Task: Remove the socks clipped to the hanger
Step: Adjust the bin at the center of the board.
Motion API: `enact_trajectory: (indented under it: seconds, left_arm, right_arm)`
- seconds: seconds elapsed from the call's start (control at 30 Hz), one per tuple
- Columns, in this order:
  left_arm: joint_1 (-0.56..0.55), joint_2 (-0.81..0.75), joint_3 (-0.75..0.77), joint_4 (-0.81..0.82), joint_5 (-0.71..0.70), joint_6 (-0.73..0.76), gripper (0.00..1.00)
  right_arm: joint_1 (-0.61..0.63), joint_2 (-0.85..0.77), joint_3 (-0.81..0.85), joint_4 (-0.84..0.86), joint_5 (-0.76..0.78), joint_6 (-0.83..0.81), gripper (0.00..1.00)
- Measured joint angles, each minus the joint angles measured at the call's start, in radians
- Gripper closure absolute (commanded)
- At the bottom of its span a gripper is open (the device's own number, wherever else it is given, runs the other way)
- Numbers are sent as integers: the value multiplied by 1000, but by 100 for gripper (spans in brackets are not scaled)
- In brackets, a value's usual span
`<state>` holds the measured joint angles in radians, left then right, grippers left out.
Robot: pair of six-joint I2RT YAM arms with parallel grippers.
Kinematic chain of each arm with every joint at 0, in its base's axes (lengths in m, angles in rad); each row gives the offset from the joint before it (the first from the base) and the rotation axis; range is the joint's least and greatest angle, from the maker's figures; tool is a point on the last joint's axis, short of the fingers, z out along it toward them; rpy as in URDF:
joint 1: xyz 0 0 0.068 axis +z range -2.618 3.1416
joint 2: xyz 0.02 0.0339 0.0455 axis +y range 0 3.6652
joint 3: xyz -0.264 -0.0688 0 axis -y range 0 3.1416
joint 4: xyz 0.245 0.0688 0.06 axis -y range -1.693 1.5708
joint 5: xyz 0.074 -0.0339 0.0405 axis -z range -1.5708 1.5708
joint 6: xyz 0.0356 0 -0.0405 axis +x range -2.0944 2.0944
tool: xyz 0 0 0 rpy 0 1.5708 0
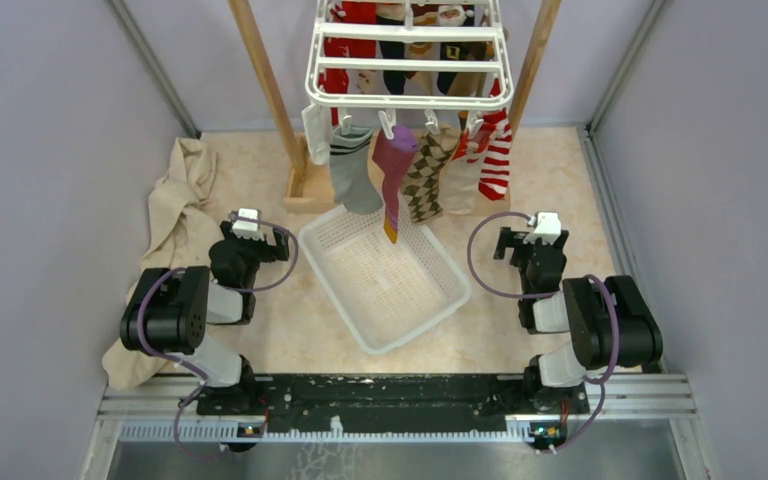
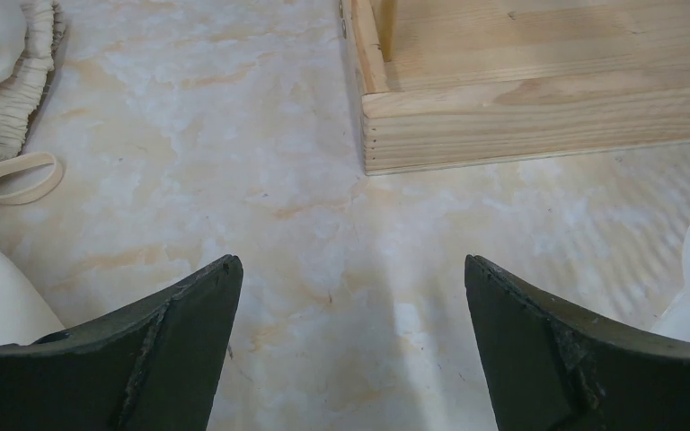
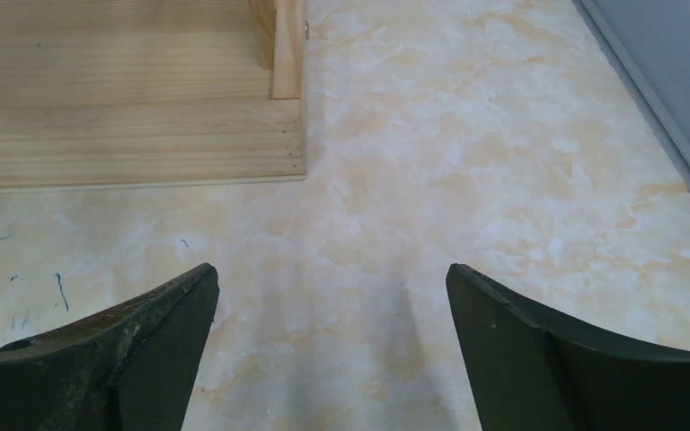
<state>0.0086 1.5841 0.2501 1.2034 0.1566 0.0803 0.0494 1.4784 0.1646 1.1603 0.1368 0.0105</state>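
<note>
Socks (image 1: 397, 165) noted clipped along hanger (image 1: 400, 100) at 12 o'clock, above basket (image 1: 332, 285). Left pincer (image 2: 350, 269) and right pincer (image 3: 332, 274) are spread wide, nothing gripped, low over tabletop (image 2: 260, 162). A near-row sock is best gripped below its clip and drawn straight down.

A white mesh basket (image 1: 400, 290) sits askew at the centre of the marbled bench (image 1: 550, 170), its upper corner near the base of a wooden frame (image 1: 309, 186) whose two posts rise to the top edge. A crumpled beige cloth (image 1: 180, 200) lies at the left, against the purple wall (image 1: 40, 150).
</note>
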Motion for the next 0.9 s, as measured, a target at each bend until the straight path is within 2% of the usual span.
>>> enact_trajectory:
  seconds: [0.53, 0.63, 0.73, 0.9]
  left_arm:
    - [0, -3, -2, 4, 0, 0, 1]
    - [-3, -56, -21, -9, 3, 3, 1]
    - [-50, -185, -20, -96, 22, 29, 1]
    - [-131, -336, 12, -235, 61, 67, 1]
  right_arm:
    - [0, 0, 0, 3, -1, 0, 2]
    - [0, -7, -5, 20, -12, -8, 2]
    - [3, -100, -36, -5, -38, -26, 2]
    - [14, -375, -15, -203, -77, -25, 2]
